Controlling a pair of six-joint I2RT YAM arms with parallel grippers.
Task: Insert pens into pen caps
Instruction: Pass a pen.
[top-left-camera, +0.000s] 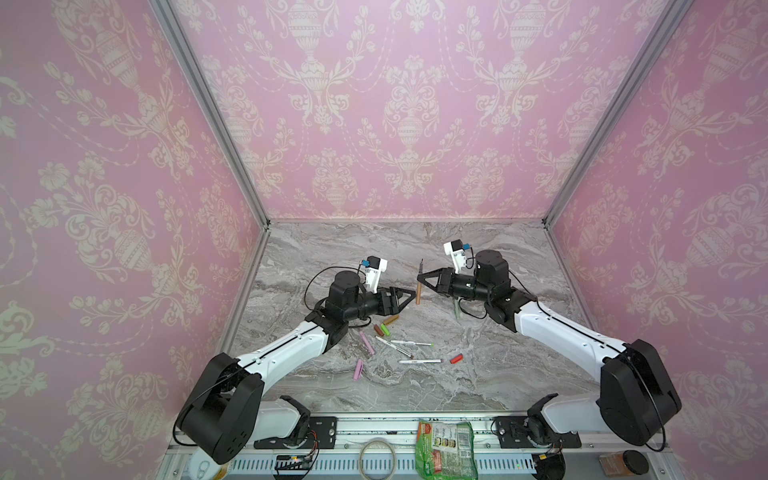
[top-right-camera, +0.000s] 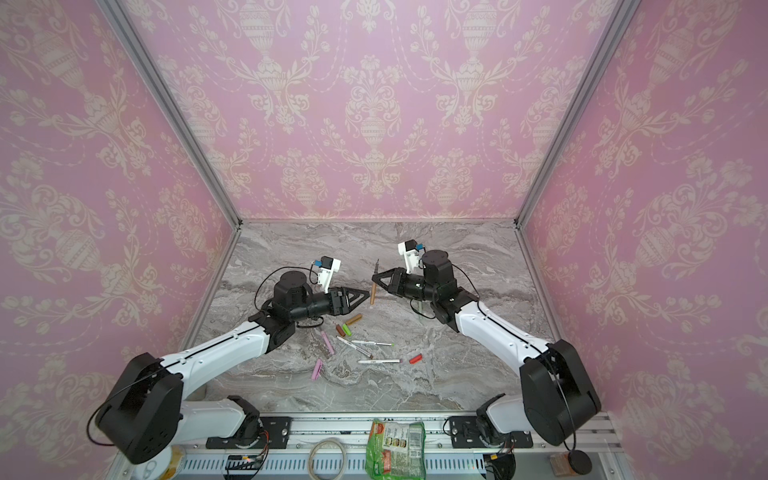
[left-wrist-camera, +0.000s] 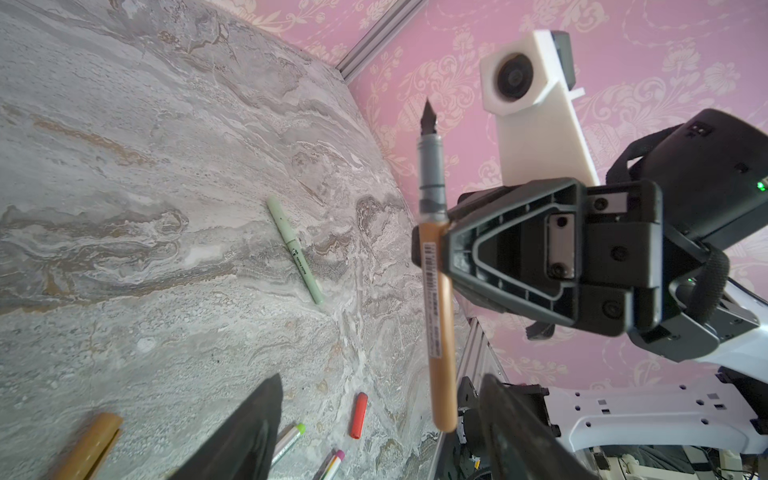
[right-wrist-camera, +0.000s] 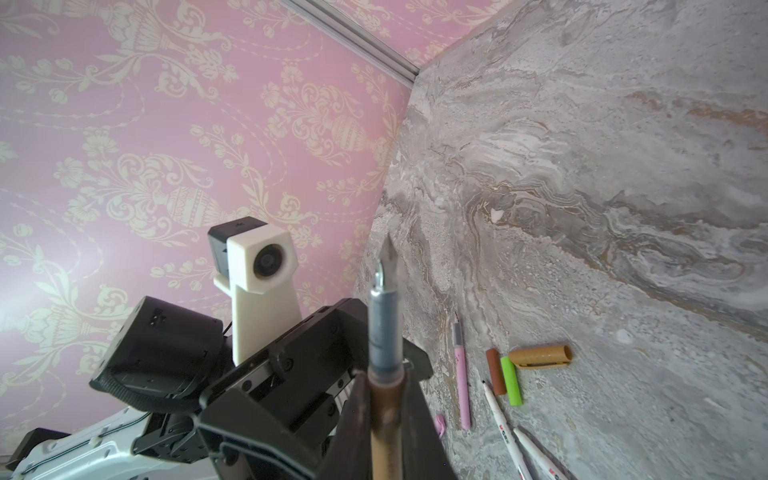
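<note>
First, farthest left: a pink cap (top-left-camera: 358, 370) lying flat, left of the worktop's (top-left-camera: 511, 374) middle, toward the near edge. Just behind it lies a pink pen (top-left-camera: 366, 342), uncapped, nib bare in the right wrist view.

Next is a bunch of three caps. The dark brown cap (top-left-camera: 378, 330) and bright green cap (top-left-camera: 385, 329) lie side by side, touching. The tan cap (top-left-camera: 391, 319) lies just behind them.

Then three pens, flat and loosely spread: the brown-tipped white pen (top-left-camera: 394, 347), the green-tipped white pen (top-left-camera: 411, 343), and a third white pen (top-left-camera: 419, 361) nearest the front edge.

Left claw (top-left-camera: 414, 294): over the worktop's middle, jaws spread, gripping nothing. Its tip is just beside the lower end of the tan-brown pen (top-left-camera: 418, 293). Cannot tell whether they touch.

That pen stands near upright, off the surface, nib up, uncapped. The right claw (top-left-camera: 420, 276) is clamped tight on the top of its barrel, just below the grey nib section.

Red cap (top-left-camera: 456, 358): alone, right of the white pens. Pale green pen (top-left-camera: 457, 311): flat under the right arm, partly hidden in both top views, whole in the left wrist view.
</note>
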